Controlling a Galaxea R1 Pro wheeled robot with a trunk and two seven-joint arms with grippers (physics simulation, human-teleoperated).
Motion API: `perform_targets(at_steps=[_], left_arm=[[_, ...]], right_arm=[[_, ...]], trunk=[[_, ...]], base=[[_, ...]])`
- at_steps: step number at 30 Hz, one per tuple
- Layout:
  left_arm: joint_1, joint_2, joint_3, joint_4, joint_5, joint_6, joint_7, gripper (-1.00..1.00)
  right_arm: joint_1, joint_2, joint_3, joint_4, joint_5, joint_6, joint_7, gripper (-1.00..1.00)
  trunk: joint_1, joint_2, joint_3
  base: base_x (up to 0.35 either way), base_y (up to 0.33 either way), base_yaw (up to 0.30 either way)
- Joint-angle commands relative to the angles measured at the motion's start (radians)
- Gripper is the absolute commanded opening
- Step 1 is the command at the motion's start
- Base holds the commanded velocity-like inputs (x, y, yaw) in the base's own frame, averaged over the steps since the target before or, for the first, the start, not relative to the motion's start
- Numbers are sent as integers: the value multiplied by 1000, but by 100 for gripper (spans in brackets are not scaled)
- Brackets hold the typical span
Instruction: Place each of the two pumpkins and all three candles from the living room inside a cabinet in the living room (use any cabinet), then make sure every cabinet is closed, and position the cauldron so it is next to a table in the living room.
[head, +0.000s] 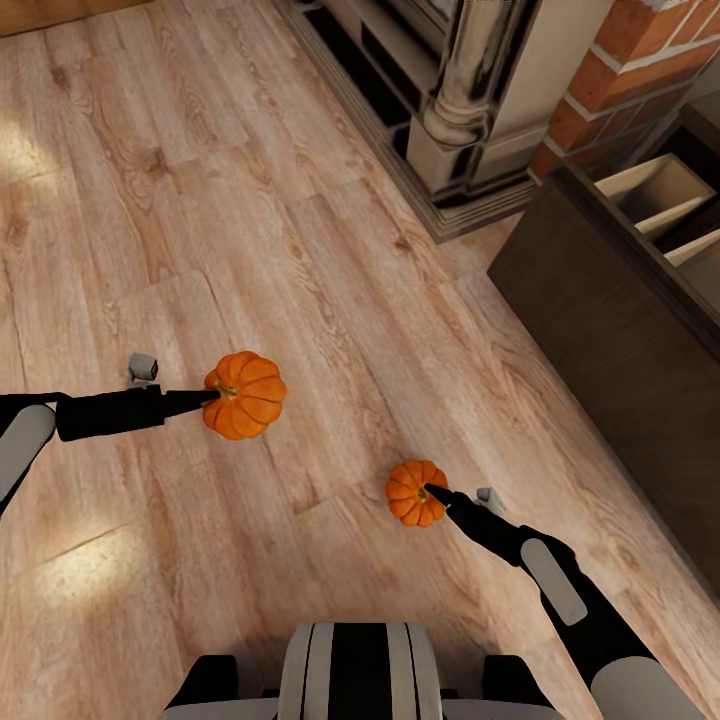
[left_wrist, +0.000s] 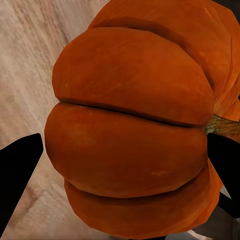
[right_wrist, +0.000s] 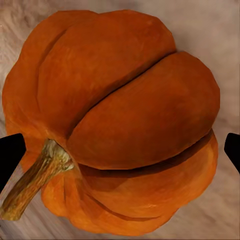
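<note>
Light wood plank floor (head: 300, 250) with sunlit patches. Ornate beige-and-black fireplace surround (head: 470, 110) stands on it at the far side. Red brick chimney (head: 640, 70) directly beside the surround, on its right, touching it.

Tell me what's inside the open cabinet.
The cabinet shows pale wooden dividers forming compartments that look empty. Their bottoms and the part beyond the picture edge are hidden. No pumpkins or candles are visible inside.

Open plank floor (head: 300, 250) lies ahead and to my left, free for either arm. On my right the dark cabinet (head: 610, 330) walls off that side. Ahead on the right, the fireplace surround (head: 470, 130) and brick chimney (head: 630, 70) block passage.
</note>
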Motion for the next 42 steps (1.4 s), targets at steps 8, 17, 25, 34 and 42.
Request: perform_targets(at_steps=[8, 17, 25, 34, 42], left_arm=[[-1, 1, -1, -1, 3, 4, -2, -100], [-1, 1, 0, -7, 3, 4, -2, -100], [-1, 1, -2, -7, 4, 4, -2, -100], [1, 1, -3, -7, 4, 4, -2, -100], [2, 1, -1, -7, 4, 4, -2, -100]], right_arm=[[0, -1, 1, -1, -4, 3, 1, 100], [0, -1, 1, 0, -4, 3, 1, 100], [0, -1, 1, -1, -4, 3, 3, 100], [0, -1, 1, 0, -4, 3, 5, 100], [0, -1, 1, -1, -4, 3, 7, 100]], trunk=[[0, 0, 0], [0, 0, 0], [2, -1, -20], [3, -2, -28], [3, -2, -28]], base=[[28, 14, 0], [0, 0, 0], [0, 0, 0], [0, 0, 0], [0, 0, 0]])
